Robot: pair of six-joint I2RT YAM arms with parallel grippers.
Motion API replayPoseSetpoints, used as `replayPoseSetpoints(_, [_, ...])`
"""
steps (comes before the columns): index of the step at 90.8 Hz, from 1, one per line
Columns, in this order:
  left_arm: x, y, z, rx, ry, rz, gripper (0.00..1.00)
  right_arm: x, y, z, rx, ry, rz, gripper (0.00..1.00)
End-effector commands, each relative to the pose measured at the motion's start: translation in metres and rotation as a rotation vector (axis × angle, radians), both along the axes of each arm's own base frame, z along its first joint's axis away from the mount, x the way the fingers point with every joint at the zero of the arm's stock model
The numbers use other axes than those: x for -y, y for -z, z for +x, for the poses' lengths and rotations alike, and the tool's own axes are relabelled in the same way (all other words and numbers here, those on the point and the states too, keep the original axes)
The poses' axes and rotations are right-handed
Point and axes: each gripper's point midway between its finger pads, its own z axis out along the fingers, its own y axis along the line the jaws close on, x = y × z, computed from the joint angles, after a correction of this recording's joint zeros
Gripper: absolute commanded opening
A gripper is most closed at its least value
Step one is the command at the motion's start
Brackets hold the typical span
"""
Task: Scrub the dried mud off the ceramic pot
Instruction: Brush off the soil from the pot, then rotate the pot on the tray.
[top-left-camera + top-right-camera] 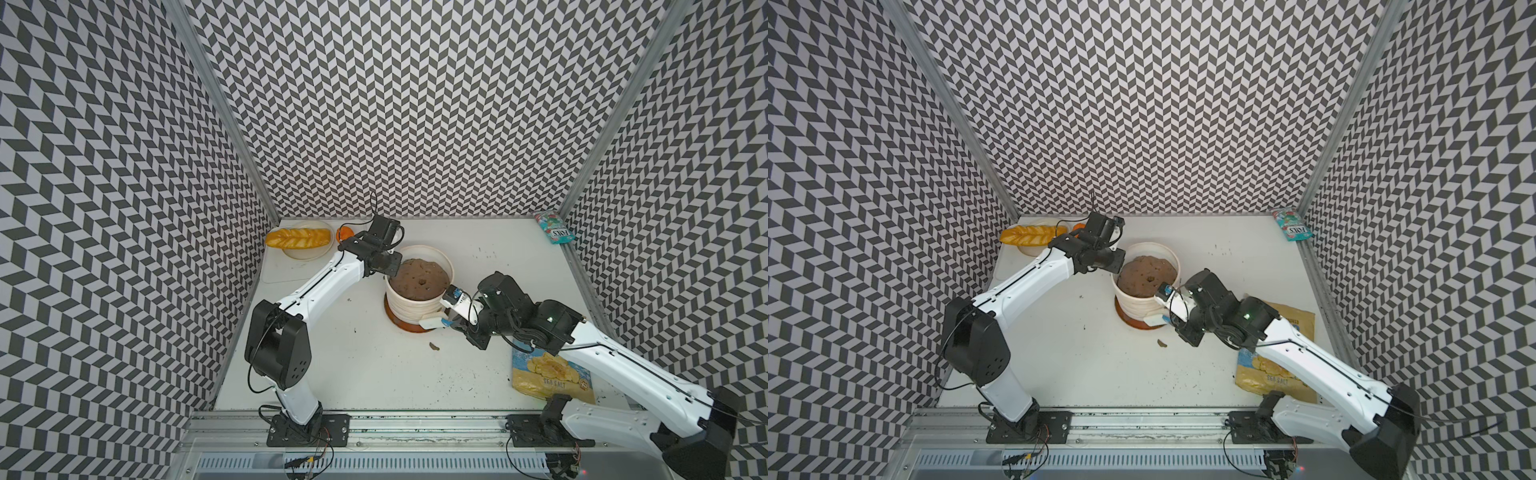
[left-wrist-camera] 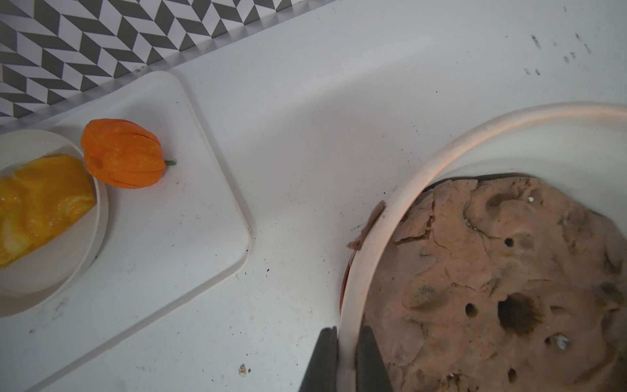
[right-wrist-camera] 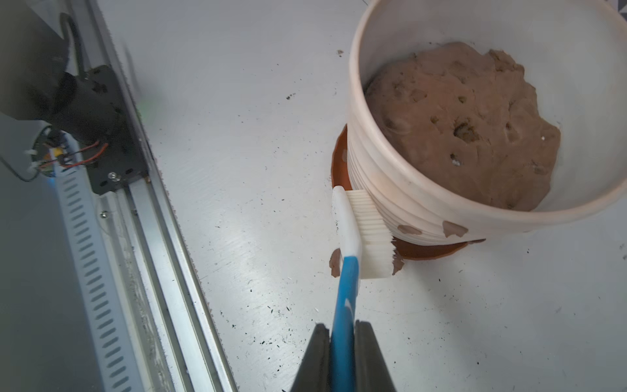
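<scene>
The cream ribbed ceramic pot [image 1: 409,308] [image 1: 1136,306] stands on an orange-brown saucer [image 3: 339,163] mid-table, filled with a brown soil mound [image 1: 422,282]. My left gripper [image 2: 346,334] [image 1: 390,270] is shut on the pot's rim [image 2: 390,217], one finger inside and one outside. My right gripper [image 3: 342,331] [image 1: 455,322] is shut on the blue handle of a white-headed brush [image 3: 368,234] [image 1: 430,322]. Its bristles press against the pot's lower wall [image 3: 407,203]. Dried mud blotches [image 3: 454,229] stick to the wall beside the brush, and another [image 2: 368,224] sits under the rim.
Brown flakes [image 3: 335,263] [image 1: 434,345] lie on the table by the saucer. A white tray [image 2: 190,203] at the back left holds a plate with bread [image 1: 298,237] and an orange pepper [image 2: 124,152]. A chips bag [image 1: 548,376] lies under my right arm, a teal packet [image 1: 555,228] at the back right.
</scene>
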Motion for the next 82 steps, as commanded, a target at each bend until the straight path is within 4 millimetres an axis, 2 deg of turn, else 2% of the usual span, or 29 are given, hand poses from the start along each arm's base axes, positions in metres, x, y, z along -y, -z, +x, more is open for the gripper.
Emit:
replayPoseSetpoints(1, [-0.002, 0.000, 0.007, 0.019, 0.073, 0.037, 0.00, -0.023, -0.035, -0.008, 0.044, -0.107, 0.162, 0.00])
replayPoseSetpoints(16, [0.000, -0.004, 0.011, 0.017, 0.150, 0.048, 0.00, -0.036, -0.041, -0.022, 0.013, -0.202, 0.234, 0.00])
replayPoseSetpoints(31, [-0.001, -0.005, 0.017, 0.024, 0.214, 0.076, 0.00, -0.044, -0.051, -0.024, 0.017, -0.230, 0.304, 0.00])
replayPoseSetpoints(82, [0.036, 0.008, 0.031, -0.006, 0.542, 0.097, 0.00, -0.055, -0.041, -0.027, -0.052, -0.244, 0.329, 0.00])
